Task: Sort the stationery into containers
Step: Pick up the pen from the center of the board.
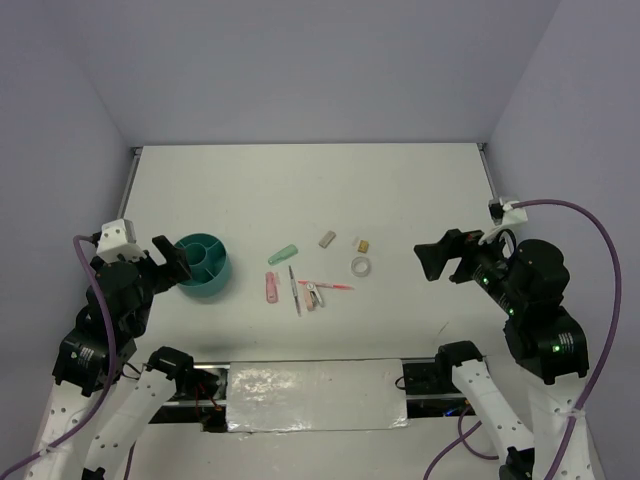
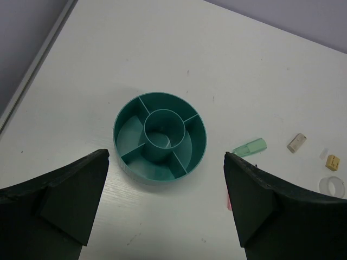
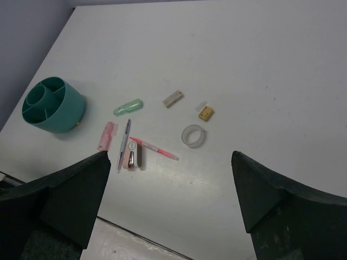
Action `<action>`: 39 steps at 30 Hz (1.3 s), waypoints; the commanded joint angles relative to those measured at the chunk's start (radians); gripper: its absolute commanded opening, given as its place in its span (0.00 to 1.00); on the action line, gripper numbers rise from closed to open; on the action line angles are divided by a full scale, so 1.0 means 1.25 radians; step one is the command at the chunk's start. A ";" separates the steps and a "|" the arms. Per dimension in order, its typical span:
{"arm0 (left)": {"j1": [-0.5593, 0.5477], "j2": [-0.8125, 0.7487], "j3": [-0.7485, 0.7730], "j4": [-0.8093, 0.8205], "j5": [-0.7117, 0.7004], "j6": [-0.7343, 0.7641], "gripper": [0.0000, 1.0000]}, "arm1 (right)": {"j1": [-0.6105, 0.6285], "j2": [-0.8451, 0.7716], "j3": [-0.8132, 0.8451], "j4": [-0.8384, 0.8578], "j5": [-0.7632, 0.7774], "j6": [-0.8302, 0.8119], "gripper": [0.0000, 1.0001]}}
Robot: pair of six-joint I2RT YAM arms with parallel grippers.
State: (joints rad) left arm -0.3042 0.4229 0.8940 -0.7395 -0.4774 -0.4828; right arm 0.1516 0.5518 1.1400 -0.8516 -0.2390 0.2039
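Note:
The round teal container (image 1: 210, 283) stands at the left, its compartments (image 2: 130, 170) holding nothing I can see. My left gripper (image 1: 172, 258) hovers open just left of it. The stationery lies mid-table: mint-green tube (image 1: 283, 254), pink stick (image 1: 271, 288), dark pen (image 1: 294, 290), pink pen (image 1: 330, 286), pink-white clip (image 1: 313, 294), grey block (image 1: 326, 239), tan nub (image 1: 362, 244), tape ring (image 1: 361, 266). My right gripper (image 1: 440, 262) is open above the table, right of the tape ring (image 3: 193, 136).
A shiny taped strip (image 1: 315, 395) runs along the table's near edge between the arm bases. Grey walls close in the back and sides. A purple cable (image 1: 590, 260) loops off the right arm.

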 commanded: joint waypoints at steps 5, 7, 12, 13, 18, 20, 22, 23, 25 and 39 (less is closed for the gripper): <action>0.003 0.007 -0.001 0.033 0.002 -0.009 0.99 | 0.000 -0.013 0.035 0.022 0.015 -0.005 1.00; 0.003 0.011 -0.001 0.034 0.003 -0.008 0.99 | 0.000 -0.020 0.032 0.048 -0.049 0.001 1.00; 0.003 0.015 -0.001 0.033 -0.002 -0.008 0.99 | 0.000 0.003 0.034 0.098 -0.143 0.059 1.00; 0.003 0.015 -0.002 0.034 -0.003 -0.008 0.99 | 0.000 0.015 0.041 0.094 -0.140 0.068 1.00; 0.004 0.026 -0.002 0.037 -0.001 -0.005 0.99 | 0.147 0.123 0.057 0.091 0.005 0.140 1.00; 0.003 0.035 -0.001 0.034 -0.002 -0.008 0.99 | 0.386 0.184 0.051 0.092 0.165 0.174 1.00; 0.003 0.041 -0.001 0.032 -0.005 -0.007 0.99 | 0.559 0.253 0.055 0.092 0.386 0.238 1.00; 0.004 0.042 -0.001 0.033 -0.005 -0.008 0.99 | 0.690 0.353 0.065 0.087 0.448 0.277 1.00; 0.005 0.041 -0.001 0.033 -0.005 -0.008 0.99 | 0.768 0.464 0.092 0.074 0.516 0.304 1.00; 0.005 0.018 -0.003 0.034 -0.005 -0.005 0.99 | 0.846 0.980 0.315 0.122 0.518 0.377 0.61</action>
State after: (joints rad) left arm -0.3031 0.4553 0.8936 -0.7383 -0.4751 -0.4820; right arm 1.2270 1.7588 1.4666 -0.7177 0.3729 0.6506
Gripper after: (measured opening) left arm 0.993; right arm 0.620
